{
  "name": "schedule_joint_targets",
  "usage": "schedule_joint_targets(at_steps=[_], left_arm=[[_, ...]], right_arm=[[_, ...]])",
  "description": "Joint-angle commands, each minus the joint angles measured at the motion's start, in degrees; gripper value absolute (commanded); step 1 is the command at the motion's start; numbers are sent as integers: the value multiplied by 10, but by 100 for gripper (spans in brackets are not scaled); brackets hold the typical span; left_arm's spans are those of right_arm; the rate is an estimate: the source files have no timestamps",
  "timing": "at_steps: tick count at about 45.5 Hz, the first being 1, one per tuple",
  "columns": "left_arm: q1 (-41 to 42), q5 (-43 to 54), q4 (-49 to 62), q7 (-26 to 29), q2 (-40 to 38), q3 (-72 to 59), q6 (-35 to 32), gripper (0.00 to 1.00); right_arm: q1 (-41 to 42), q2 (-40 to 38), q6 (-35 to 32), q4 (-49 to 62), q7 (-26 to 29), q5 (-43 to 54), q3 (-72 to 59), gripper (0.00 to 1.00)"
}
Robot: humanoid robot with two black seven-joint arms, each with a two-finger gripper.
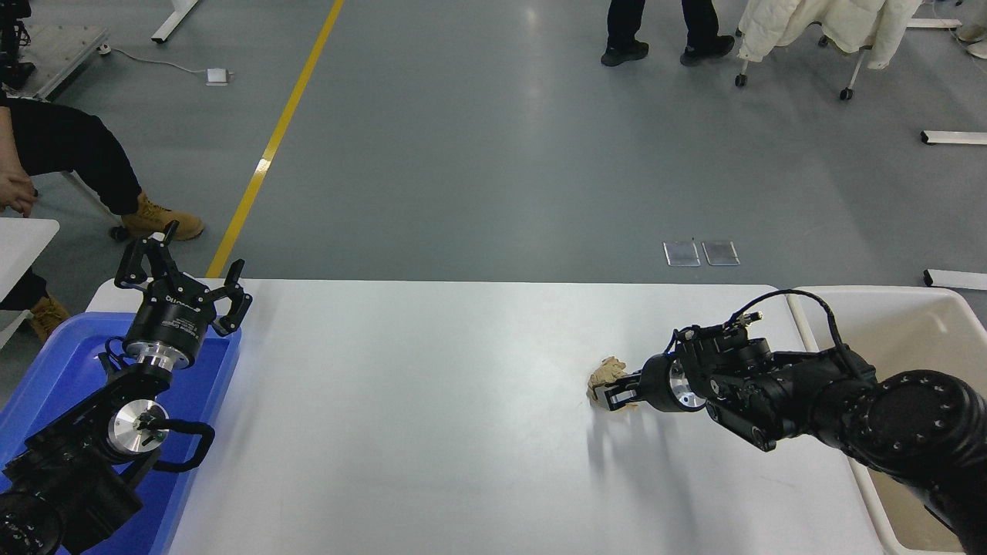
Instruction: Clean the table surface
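The white table surface (416, 408) fills the lower middle of the head view. On its right half a small crumpled tan paper wad (604, 374) sits pinched in my right gripper (614, 390), whose black fingers are shut on it from the right. The right arm reaches in low from the lower right, just above the tabletop. My left gripper (182, 267) is parked at the lower left over the blue tray, its fingers spread open and holding nothing.
A blue plastic tray (54, 362) lies at the table's left end under the left arm. A cream-white bin (887, 308) stands off the right end. A person sits at the far left (69, 162); another person's legs (663, 31) show at the top.
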State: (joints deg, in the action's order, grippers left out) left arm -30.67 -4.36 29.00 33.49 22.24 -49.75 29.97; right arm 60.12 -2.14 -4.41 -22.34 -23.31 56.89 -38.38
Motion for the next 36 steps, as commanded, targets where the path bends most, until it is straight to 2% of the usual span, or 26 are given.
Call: schedule_joint_targets(at_steps=[1,14,22,36], left_arm=[[0,0,0,0,0,0,-1,100],[0,1,0,0,0,0,-1,100],[0,1,0,0,0,0,0,100],[0,0,0,0,0,0,0,100]], right_arm=[[34,-16,2,-6,-6,-37,44,0],[118,-88,-8,-66,-48,-110,83,0],[170,-146,-47,-107,-68,-172,136,0],[184,-212,-118,-102,-68,-178,272,0]])
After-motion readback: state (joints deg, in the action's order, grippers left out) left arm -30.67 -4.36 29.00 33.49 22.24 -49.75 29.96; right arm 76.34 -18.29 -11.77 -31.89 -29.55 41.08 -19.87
